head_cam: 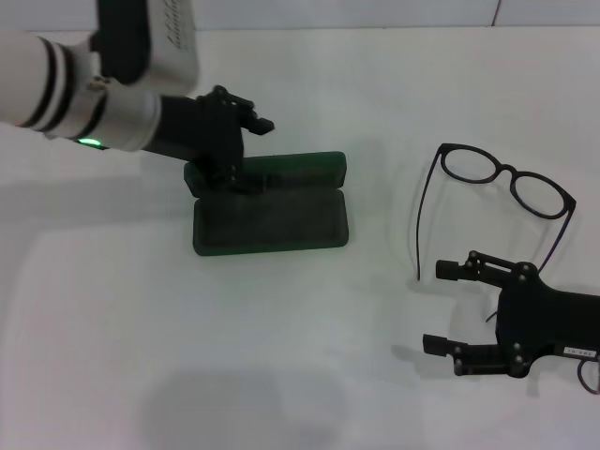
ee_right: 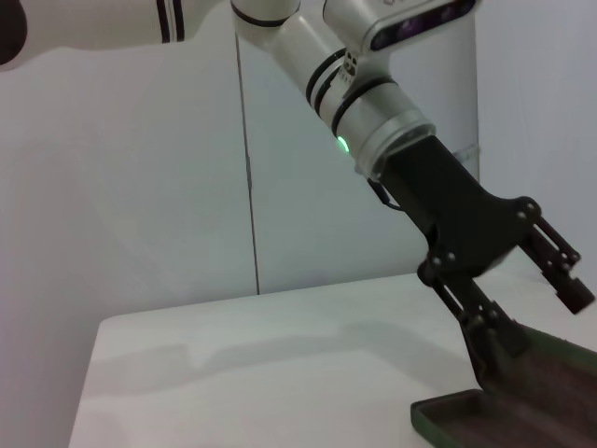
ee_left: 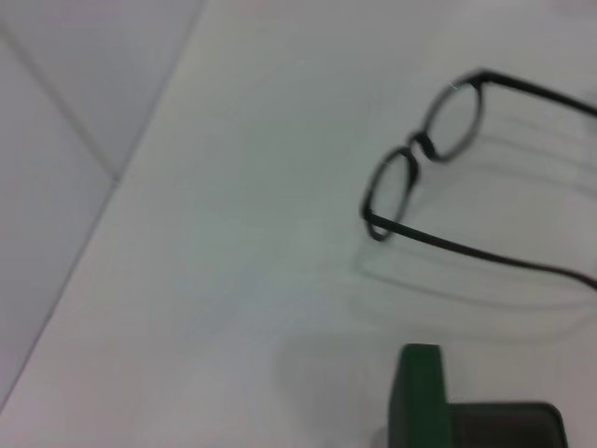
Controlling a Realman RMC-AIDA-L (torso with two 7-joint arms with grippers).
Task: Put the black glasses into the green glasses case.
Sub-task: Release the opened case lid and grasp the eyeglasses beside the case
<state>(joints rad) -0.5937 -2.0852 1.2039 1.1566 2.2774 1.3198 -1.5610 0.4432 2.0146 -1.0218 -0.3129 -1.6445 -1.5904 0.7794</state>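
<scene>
The green glasses case (head_cam: 281, 225) lies open left of the table's centre, its lid (head_cam: 300, 169) folded back behind the lined base. My left gripper (head_cam: 253, 155) is open over the case's left end; one finger (ee_right: 485, 350) reaches down to the lining near the hinge, and the other finger (ee_right: 560, 275) sticks up free. The black glasses (head_cam: 507, 177) lie unfolded on the table at the right, lenses at the far side and temple arms running toward me. My right gripper (head_cam: 434, 307) is open, low, just in front of the glasses, and holds nothing.
The white table (head_cam: 300, 356) extends around both things, with its far edge against a pale wall (ee_right: 140, 187). The glasses (ee_left: 424, 149) and a green corner of the case (ee_left: 420, 392) show in the left wrist view.
</scene>
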